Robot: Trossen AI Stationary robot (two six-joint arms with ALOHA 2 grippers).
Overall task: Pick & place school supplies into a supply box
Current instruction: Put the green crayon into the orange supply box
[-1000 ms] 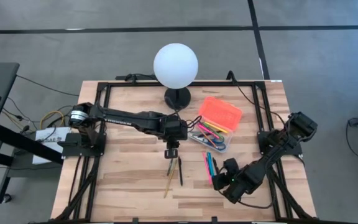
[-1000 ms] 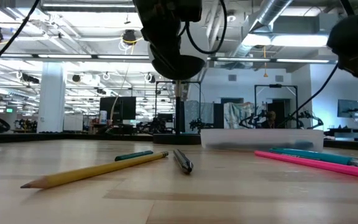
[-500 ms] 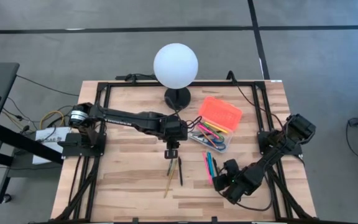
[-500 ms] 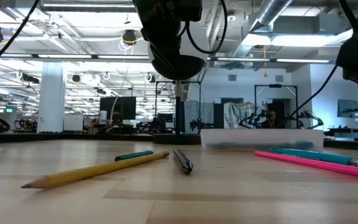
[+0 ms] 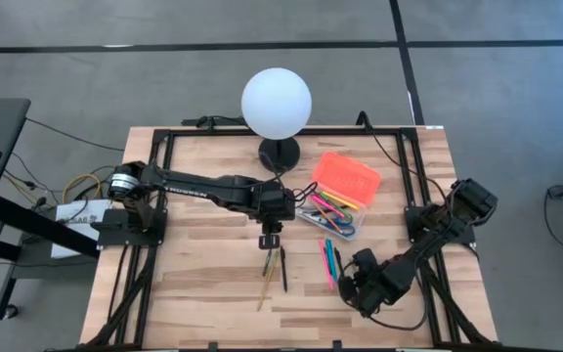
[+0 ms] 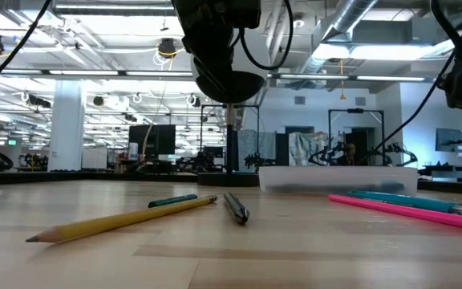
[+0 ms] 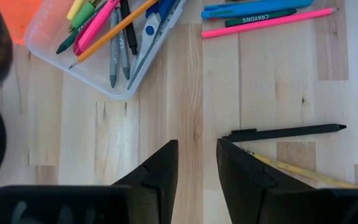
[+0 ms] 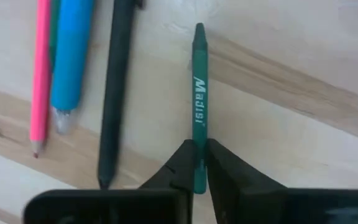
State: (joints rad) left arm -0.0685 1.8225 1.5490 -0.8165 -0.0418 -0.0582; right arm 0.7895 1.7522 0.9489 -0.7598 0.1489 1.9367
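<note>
My right gripper (image 8: 198, 167) points down near the table's front right (image 5: 348, 284) and is shut on a green pen (image 8: 198, 93). Beside that pen lie a black pen (image 8: 118, 81), a blue marker (image 8: 70, 56) and a pink pencil (image 8: 40, 74). My left gripper (image 7: 197, 163) hangs open above mid-table (image 5: 272, 239), over bare wood next to a black pen (image 7: 284, 132) and a yellow pencil (image 7: 303, 175). The supply box (image 5: 328, 217), clear with its orange lid (image 5: 346, 178) open behind it, holds several pens and blue-handled scissors (image 7: 149, 31). My right gripper pinches the green pen between its two fingers, one on each long side, close to one end of the barrel (image 8: 198, 163). The fingers come from above, pointing down. The pen lies flat on the wood, its other end (image 8: 199, 30) stretching away from the fingers.
A white globe lamp (image 5: 277, 103) on a black foot stands at the table's far middle, behind the left arm. A green pencil (image 6: 173, 200) lies by the yellow pencil (image 6: 127, 218). Black frame rails (image 5: 164, 186) run along the table's sides.
My right gripper has tipped and turned a little where it stands over the pens at the front right. The pens and pencils on the table lie as before.
</note>
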